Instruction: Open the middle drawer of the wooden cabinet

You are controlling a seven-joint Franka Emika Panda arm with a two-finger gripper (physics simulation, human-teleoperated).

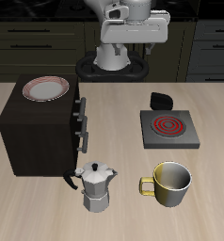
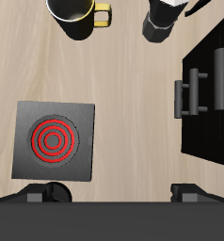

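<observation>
The wooden cabinet [image 1: 37, 132] is a near-black box at the table's side, and its drawer face looks toward the hotplate. Three small bar handles are stacked on that face. The middle drawer [image 1: 79, 120] is shut, flush with the other two. My gripper [image 1: 133, 49] hangs high above the table's back, far from the cabinet. In the wrist view the gripper [image 2: 114, 193] has its fingertips [image 2: 43, 193] wide apart and holds nothing. The cabinet [image 2: 210, 113] shows there with three bar handles.
A white plate [image 1: 45, 89] lies on the cabinet's top. A grey hotplate with a red spiral [image 1: 167, 126] sits mid-table, with a small black object [image 1: 161, 99] behind it. A moka pot [image 1: 95, 185] and a yellow mug [image 1: 170, 183] stand near the front edge.
</observation>
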